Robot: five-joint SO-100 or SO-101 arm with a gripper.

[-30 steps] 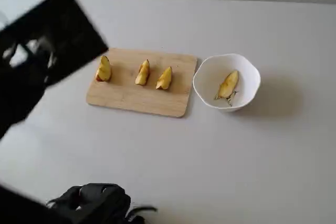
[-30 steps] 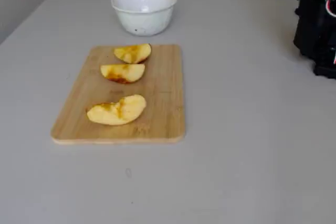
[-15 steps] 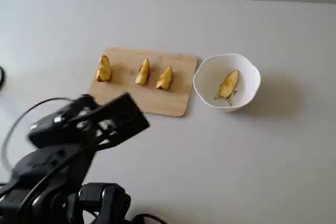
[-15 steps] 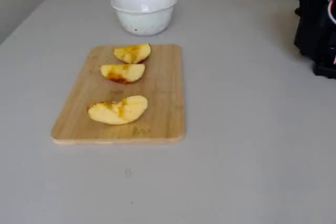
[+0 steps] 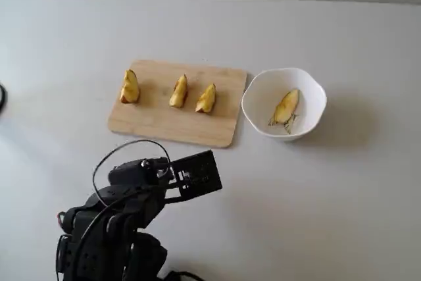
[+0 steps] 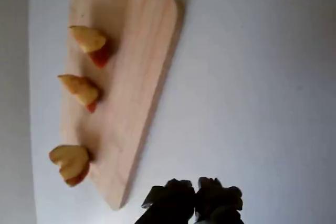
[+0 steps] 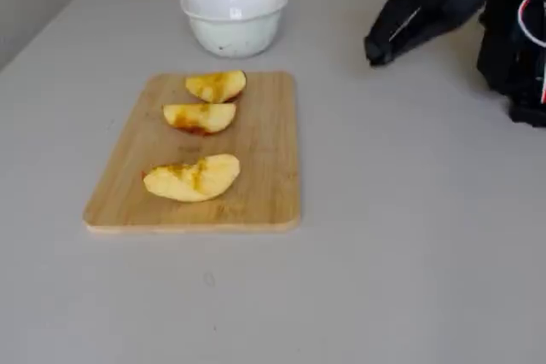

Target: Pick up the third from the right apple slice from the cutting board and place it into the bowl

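Fixed view: apple slice [image 5: 129, 87] lies at 9 o'clock end of cutting board [image 5: 158, 123] | two other wedges [image 5: 178, 91] toward 3 o'clock | bowl [image 5: 309, 120] beside board holds fourth wedge [image 5: 286, 106] | gripper [image 6: 197, 192] off board, fingertips together, empty.

Bare bench [image 5: 316, 195] lay open between my pincer [image 7: 375, 55] and the cutting board [image 5: 158, 120]; the bowl [image 5: 253, 113] sat just beside the board's right end in that fixed view.
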